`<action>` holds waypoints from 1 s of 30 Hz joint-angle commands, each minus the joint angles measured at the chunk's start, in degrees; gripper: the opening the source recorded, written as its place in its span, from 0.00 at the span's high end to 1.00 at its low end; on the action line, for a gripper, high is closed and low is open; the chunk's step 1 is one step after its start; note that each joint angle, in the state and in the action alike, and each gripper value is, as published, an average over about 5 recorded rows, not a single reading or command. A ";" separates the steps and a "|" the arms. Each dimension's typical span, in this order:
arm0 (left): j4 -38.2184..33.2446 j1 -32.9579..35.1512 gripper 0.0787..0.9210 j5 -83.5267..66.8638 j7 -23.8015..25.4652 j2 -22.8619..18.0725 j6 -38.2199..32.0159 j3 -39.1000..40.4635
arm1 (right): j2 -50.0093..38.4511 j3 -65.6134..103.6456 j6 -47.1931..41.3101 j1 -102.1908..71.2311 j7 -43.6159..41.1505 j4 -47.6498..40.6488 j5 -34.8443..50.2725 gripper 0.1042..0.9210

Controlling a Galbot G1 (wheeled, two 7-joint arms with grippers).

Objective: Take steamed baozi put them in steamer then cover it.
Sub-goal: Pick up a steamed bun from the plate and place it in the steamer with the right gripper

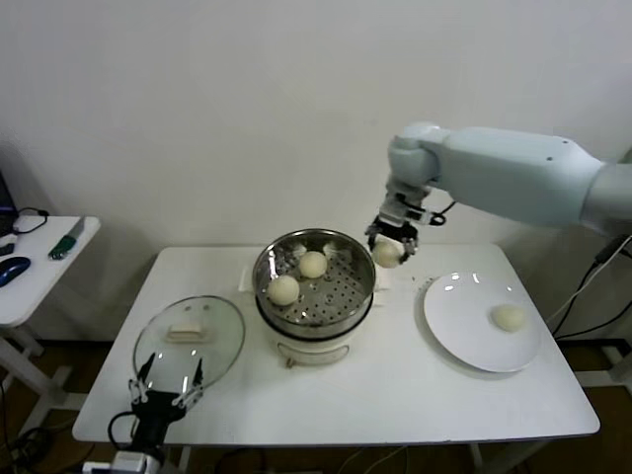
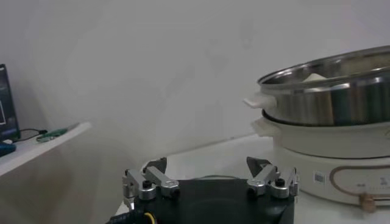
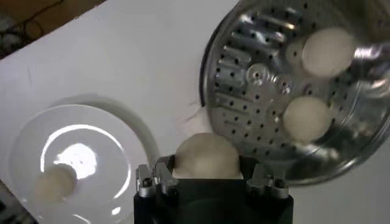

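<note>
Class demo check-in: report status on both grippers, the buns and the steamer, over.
Right gripper shut on third baozi, just outside the steamer rim. Left gripper open, idle by the cover. Two baozi in basket, one on plate. Path clear.

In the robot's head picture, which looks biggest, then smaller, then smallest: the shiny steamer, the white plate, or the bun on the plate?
1. Shiny round steel steamer and flat white plate: alike, can't rank.
2. Small cream-white bun: smallest.
</note>
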 commanded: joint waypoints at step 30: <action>0.89 -1.49 0.12 0.32 0.09 1.23 0.14 0.67 | 16.04 3.39 9.73 -12.54 1.13 -0.12 -14.36 0.26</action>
